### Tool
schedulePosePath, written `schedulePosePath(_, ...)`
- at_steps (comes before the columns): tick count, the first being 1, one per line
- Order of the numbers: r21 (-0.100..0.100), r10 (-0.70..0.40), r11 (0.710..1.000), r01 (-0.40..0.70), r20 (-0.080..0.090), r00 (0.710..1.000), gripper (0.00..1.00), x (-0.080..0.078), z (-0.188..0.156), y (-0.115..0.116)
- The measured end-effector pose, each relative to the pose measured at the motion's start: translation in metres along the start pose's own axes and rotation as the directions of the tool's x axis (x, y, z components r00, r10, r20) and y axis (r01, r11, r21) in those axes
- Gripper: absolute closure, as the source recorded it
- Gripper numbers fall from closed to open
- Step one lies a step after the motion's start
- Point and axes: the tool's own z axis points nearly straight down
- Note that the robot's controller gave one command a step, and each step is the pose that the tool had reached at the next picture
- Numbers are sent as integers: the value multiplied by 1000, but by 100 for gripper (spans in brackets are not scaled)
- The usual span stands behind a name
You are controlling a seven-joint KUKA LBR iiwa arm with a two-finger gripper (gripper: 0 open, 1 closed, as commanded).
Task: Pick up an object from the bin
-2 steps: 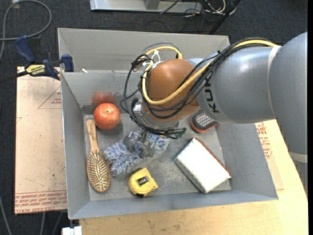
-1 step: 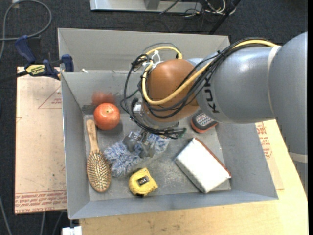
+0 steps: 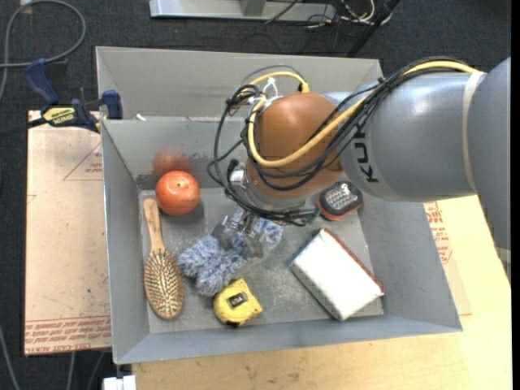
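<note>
Gripper hangs low over the middle of the grey bin, its tip down in the upper right end of a blue-grey fluffy cloth that lies bunched on the bin floor. Whether the gripper is released or clenched on that cloth cannot be told, since the round orange cover on the wrist and the loops of black and yellow cable sit right above it and the fluff crowds round its tip. Just below the cloth, and close to touching it, lies a yellow tape measure. To the left a wooden hairbrush lies lengthwise, bristle head toward the near wall and beside the cloth's left end. A red apple rests above the brush handle, near the back left corner, apart from the gripper. To the right of the gripper a white box with a brown edge lies askew, near the cloth but not touching it. A small red and black thing sits under the arm's edge, partly covered, and its kind is hard to make out.
</note>
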Motion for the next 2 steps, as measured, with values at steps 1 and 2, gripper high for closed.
schedulePosePath(1,5,-32,999,32,3,999,100,2,-10,-11)
schedulePosePath(2,3,-39,999,39,5,999,100,5,11,-8)
